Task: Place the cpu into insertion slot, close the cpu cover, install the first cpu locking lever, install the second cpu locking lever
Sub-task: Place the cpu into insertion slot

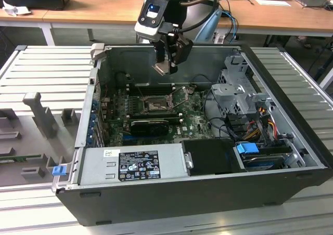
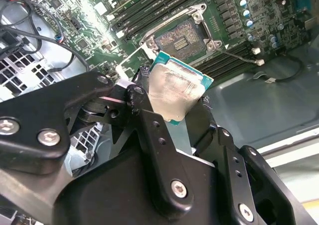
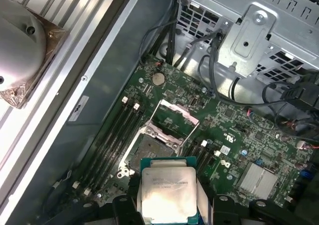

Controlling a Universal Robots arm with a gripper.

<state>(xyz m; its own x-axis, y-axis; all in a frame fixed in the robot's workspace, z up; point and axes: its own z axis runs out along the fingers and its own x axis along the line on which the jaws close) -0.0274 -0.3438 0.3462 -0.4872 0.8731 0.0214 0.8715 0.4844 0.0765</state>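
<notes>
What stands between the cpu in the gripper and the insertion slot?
Nothing visible does. The gripper holds the cpu in the air, apart from the insertion slot, whose contact field lies bare; the cpu cover stands swung open beside it.

exterior view overlooks the case (image 1: 182,198) from above; both wrist views share the insertion slot (image 2: 182,43) (image 3: 149,149).

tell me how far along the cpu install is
Nothing is seated yet. In hand: the gripper has its jaws shut on the cpu, held above the motherboard. The insertion slot is bare, its contact field exposed, and the cpu cover stands raised open beside it. So placing, closing the cover and both lever steps are all undone.
</notes>
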